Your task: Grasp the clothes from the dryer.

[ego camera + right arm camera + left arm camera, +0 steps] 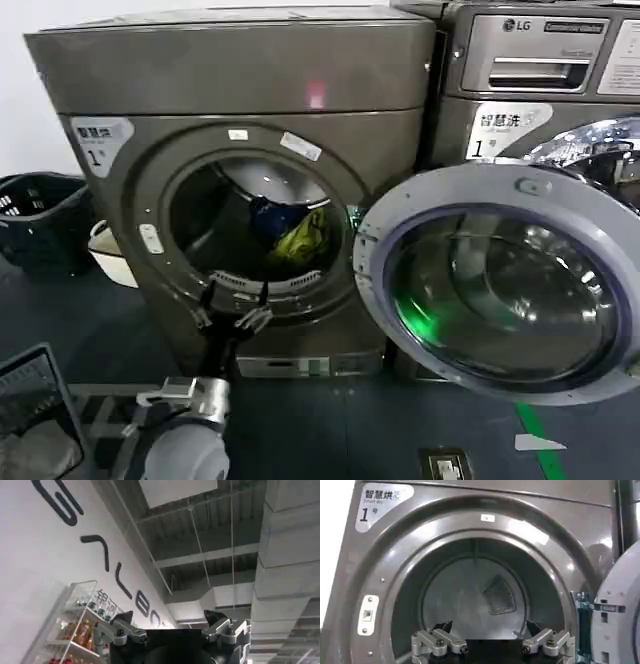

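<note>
A: Clothes first. We see the yellow-green garment (303, 238) and the navy garment (268, 215) lying together in the drum of the dryer (240, 80), toward the back and to the right side of the mouth as the head view shows it. They touch each other, navy above and to the left of the yellow-green.

B: Anything holding them?

A: Nothing. We judge neither piece has been grasped. Both sit loose on the drum wall, apart from any finger.

B: Where is the left gripper (232, 303)?

A: At the lower lip of the porthole, just at the threshold, pointing in. In the left wrist view the left gripper (490, 639) has its jaws spread wide with nothing between them, and the bare drum back beyond. The clothes lie off to one side of that line, so we cannot see them from the wrist.

B: Door (505, 290)?

A: Swung fully open to the right, clear of the mouth. So the opening step looks done.

B: And the right gripper (170, 630)?

A: Raised and pointing at the ceiling, away from the work. Jaws spread, empty. We take it as parked.

B: So how far along?

A: Early, by our reading. Access is made and the left arm is at the mouth. What is left: reach deeper and toward the right side of the drum, close on a garment, draw it out, then the second piece.
</note>
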